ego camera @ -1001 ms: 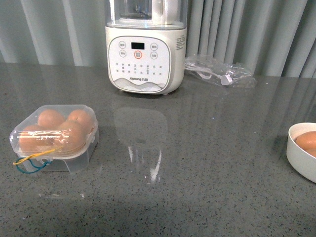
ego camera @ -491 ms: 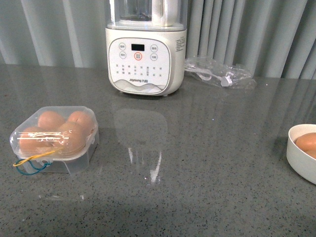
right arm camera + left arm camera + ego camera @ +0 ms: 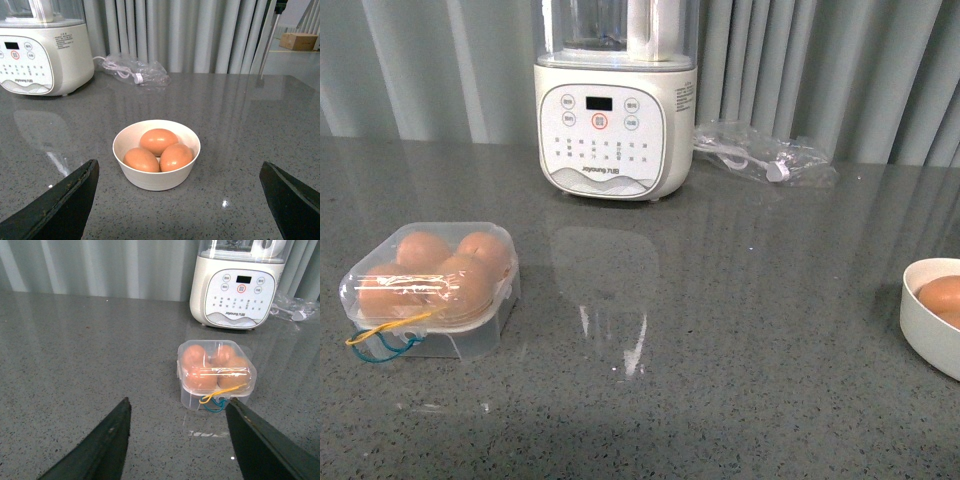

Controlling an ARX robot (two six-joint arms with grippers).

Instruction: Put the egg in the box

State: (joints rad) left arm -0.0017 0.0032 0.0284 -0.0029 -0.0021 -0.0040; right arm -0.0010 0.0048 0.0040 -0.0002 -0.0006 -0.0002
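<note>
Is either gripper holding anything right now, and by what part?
Nothing is held. The left gripper is open above the table near the box; the right gripper is open near the bowl of eggs.

1. All three views are evenly bright, with soft, diffuse light and no harsh shadows.
2. In the front view the polished grey table (image 3: pixel 740 300) mirrors the blender (image 3: pixel 616 100) as a pale patch with white streaks of glare.
3. The clear box (image 3: pixel 430 285) carries bright highlights on its lid.
4. The white bowl (image 3: pixel 156 175) casts a faint, soft shadow around its base.
5. Both wrist views show their dark fingers (image 3: pixel 105 450) slightly blurred at the frame edge; everything farther off is sharp.
</note>
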